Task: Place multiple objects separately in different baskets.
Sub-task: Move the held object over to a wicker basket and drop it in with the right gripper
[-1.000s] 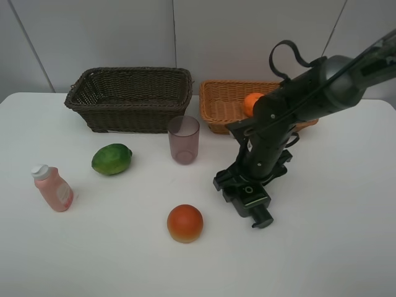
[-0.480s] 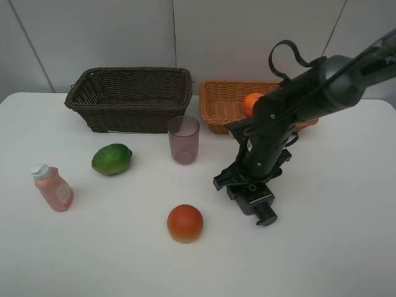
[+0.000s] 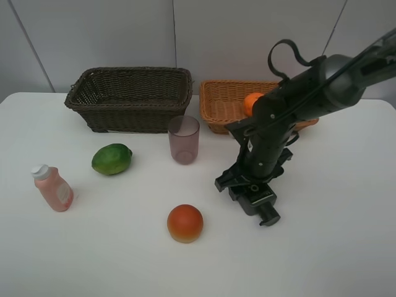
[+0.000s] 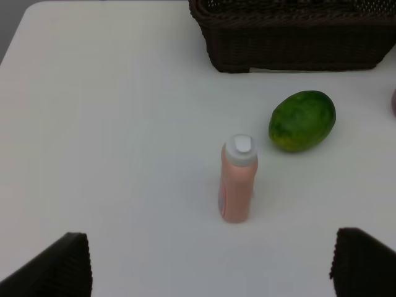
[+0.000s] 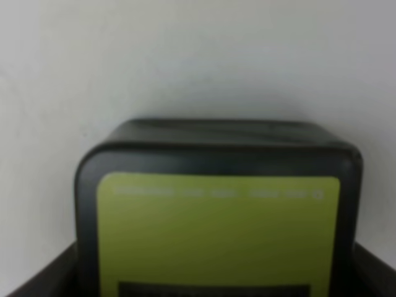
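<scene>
My right gripper (image 3: pixel 253 193) is low over the table, shut on the dark flat bottle (image 3: pixel 267 214). Its green label (image 5: pixel 216 235) fills the right wrist view. The tangerine (image 3: pixel 252 101) lies in the light tan basket (image 3: pixel 216 86), partly behind the right arm. The dark brown basket (image 3: pixel 130 112) looks empty. The mauve cup (image 3: pixel 184 139) stands in front of it. The lime (image 3: pixel 112 159), pink bottle (image 3: pixel 54 189) and apple (image 3: pixel 185 223) are on the table. My left gripper (image 4: pixel 210 266) is open above the table, back from the pink bottle (image 4: pixel 238 179) and lime (image 4: pixel 302 120).
The right arm (image 3: pixel 309 86) reaches in from the upper right over the tan basket's corner. The dark basket's front wall (image 4: pixel 291 46) shows in the left wrist view. The white table (image 3: pixel 99 260) ends at a grey wall behind the baskets.
The right gripper has turned and shifted slightly right with the dark bottle, whose cap end has swung right. Nothing else has moved.
</scene>
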Available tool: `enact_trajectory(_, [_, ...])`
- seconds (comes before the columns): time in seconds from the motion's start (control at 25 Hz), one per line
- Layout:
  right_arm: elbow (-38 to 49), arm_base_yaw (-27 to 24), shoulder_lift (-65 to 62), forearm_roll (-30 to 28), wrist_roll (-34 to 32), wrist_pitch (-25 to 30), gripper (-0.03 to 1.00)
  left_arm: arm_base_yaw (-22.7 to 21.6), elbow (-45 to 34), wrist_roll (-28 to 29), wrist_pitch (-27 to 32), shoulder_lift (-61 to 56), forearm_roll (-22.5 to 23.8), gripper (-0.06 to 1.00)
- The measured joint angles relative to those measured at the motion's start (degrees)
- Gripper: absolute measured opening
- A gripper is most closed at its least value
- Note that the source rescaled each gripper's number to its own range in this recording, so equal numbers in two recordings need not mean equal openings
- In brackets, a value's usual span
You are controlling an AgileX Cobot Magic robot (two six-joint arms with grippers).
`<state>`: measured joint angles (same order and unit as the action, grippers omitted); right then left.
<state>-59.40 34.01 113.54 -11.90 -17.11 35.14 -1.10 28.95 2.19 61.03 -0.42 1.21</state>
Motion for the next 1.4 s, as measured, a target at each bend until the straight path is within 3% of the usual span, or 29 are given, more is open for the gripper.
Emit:
enact_trajectory(0.24, [-2.63, -0.06, -4.95, -4.14, 0.00, 8.18, 0.11, 0.00, 0.00, 0.00, 0.00, 0.00, 0.00, 1.00])
enact_trajectory(0.52, [-14.71, -0.06, -9.21, -5.57, 0.00, 20.29, 0.11, 0.00, 0.00, 0.00, 0.00, 0.00, 0.00, 1.00])
enact_trajectory(0.72, [-22.70, -0.06, -9.27, -5.63, 0.00, 22.12, 0.11, 0.00, 0.00, 0.00, 0.00, 0.00, 0.00, 1.00])
enact_trajectory(0.92, [-28.49, 0.58, -9.27, -4.76, 0.00, 20.60, 0.11, 0.00, 0.00, 0.00, 0.00, 0.00, 0.00, 1.00])
enact_trajectory(1.12, [-31.24, 1.59, -9.27, -2.83, 0.00, 7.19, 0.11, 0.00, 0.00, 0.00, 0.00, 0.00, 0.00, 1.00])
enact_trajectory(1.4, [-31.24, 2.65, -5.13, -1.99, 0.00, -21.79, 0.11, 0.00, 0.00, 0.00, 0.00, 0.00, 0.00, 1.00])
